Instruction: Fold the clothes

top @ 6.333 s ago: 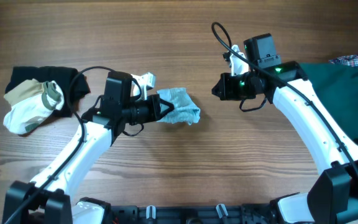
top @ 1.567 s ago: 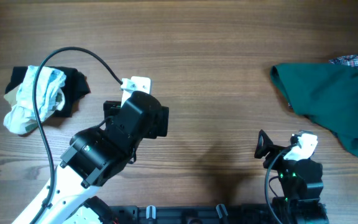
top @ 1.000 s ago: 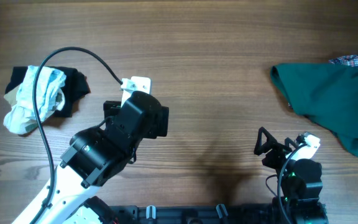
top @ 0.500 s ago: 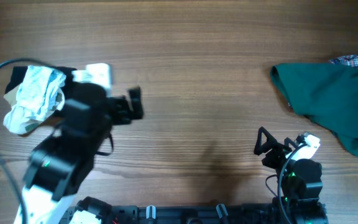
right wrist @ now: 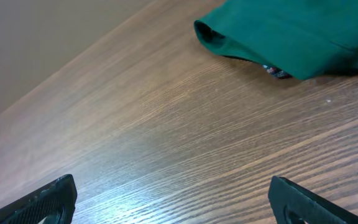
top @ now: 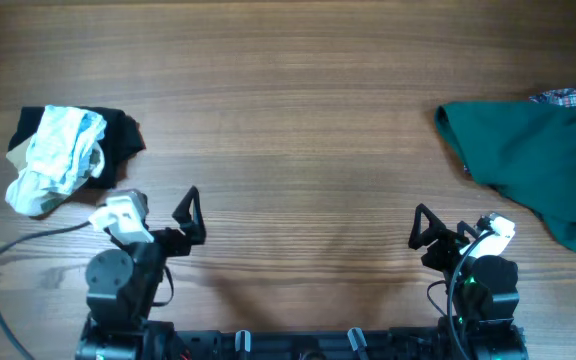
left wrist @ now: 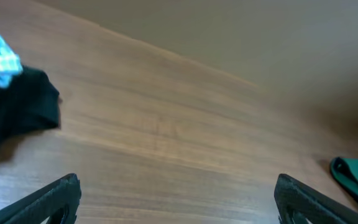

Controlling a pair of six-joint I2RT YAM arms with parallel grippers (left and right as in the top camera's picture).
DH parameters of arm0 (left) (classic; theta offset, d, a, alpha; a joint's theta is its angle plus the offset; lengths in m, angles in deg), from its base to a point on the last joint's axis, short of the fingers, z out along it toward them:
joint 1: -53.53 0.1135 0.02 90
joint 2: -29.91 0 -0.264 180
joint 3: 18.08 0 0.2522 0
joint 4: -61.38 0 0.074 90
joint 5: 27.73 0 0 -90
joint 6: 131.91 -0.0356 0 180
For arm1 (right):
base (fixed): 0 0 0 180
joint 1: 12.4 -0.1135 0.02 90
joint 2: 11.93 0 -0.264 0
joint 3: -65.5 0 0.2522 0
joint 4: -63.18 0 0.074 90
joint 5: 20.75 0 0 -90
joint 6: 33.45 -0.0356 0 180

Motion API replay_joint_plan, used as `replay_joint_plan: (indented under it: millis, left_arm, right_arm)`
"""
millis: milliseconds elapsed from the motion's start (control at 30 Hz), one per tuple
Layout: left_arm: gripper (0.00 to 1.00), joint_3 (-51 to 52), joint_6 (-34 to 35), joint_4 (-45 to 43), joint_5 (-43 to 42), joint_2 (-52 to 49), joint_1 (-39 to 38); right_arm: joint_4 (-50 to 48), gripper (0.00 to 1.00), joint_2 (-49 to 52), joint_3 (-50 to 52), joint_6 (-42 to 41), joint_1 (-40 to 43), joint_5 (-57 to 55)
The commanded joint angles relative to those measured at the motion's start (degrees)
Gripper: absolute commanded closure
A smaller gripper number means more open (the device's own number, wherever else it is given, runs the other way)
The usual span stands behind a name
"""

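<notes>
**Change noted.** Your left gripper (top: 155,218) has pulled back from the middle of the table (top: 298,100) to the near edge. It now sits level with the right gripper (top: 458,235), which was already parked there. Both stand with jaws wide apart and nothing between them; each wrist view shows only bare wood between the fingertips.

**Task item.** The striped garment (top: 63,150), which lay at the table's centre some seconds ago, now rests on the pile at the far left. It lies on top of a black garment (top: 123,135) and touches a cream one (top: 28,192). It looks bunched rather than flat, so I cannot confirm a clean fold.

**Remaining.** The green garment (top: 538,150) lies spread and unfolded at the right edge, unmoved, with a plaid piece (top: 573,97) showing behind it.

**Finding.** You appear to have finished one item and put it away. With both arms withdrawn and empty, either the green garment comes next or the run is closing.
</notes>
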Motion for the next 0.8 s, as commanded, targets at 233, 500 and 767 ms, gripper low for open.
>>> replay_joint_plan:
  millis: [233, 500, 767]
  left_arm:
    - [0.00, 10.88, 3.23, -4.37, -0.92, 6.34, 0.42]
    - [0.00, 12.35, -2.97, -5.05, -0.68, 13.46, 0.35]
    - [0.00, 12.33, -2.97, -5.05, -0.68, 13.44, 0.35]
  right_arm:
    - [-0.22, 0.01, -0.68, -0.09, -0.42, 0.22, 0.50]
    - [-0.22, 0.01, -0.68, -0.09, -0.39, 0.22, 0.50]
    - [-0.22, 0.00, -0.68, -0.09, -0.39, 0.22, 0.50]
